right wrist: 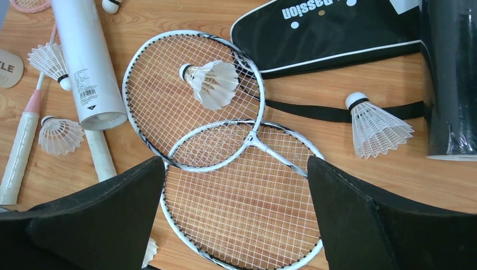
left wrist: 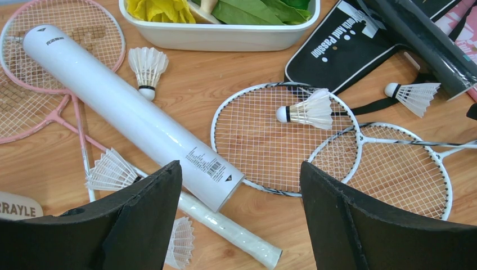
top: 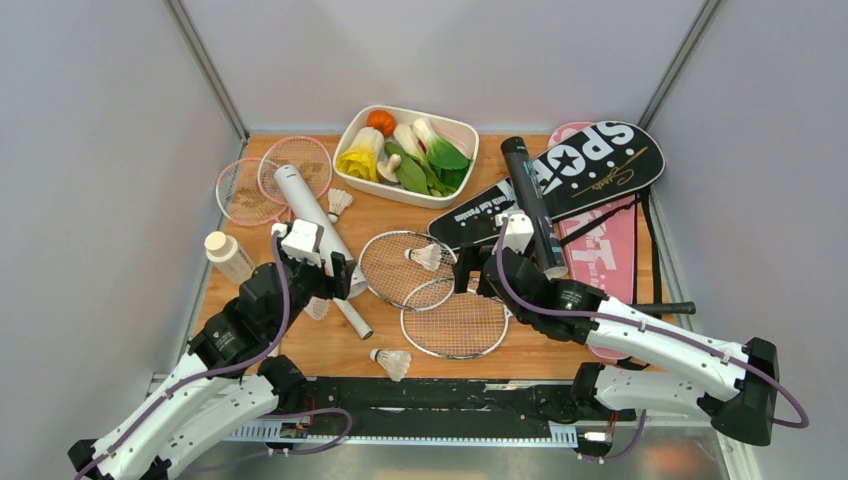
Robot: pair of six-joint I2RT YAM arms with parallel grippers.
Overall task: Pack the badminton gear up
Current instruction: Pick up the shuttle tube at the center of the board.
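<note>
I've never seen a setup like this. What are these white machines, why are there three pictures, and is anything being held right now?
They are two robot arms, bolted at the table's near edge. The wide picture looks down from above. The other two come from a camera on each wrist, so the black shapes at the bottom are the left gripper and right gripper, both open and holding nothing. On the wood lie pink racquets, silver racquets, a white tube, a black tube, feather shuttlecocks and a black cover partly over a pink cover, plus a tray of toy vegetables and a small bottle.
</note>
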